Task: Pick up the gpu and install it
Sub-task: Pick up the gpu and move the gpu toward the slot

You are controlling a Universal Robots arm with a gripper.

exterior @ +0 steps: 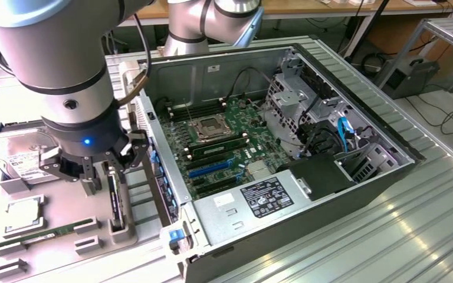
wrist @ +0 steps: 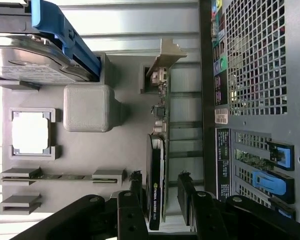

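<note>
Robotics lab, open PC case [exterior: 329, 236], parts fixture [exterior: 69, 203]

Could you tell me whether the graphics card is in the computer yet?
Out: the graphics card stands on edge in the grey holder beside the case, between the fingers of the open gripper.

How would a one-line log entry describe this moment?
fingers: open, either side of gpu | gpu: upright in grey holder, not lifted | computer case: open beside holder

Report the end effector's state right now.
End effector: open, straddling the gpu, not gripping it.
</note>
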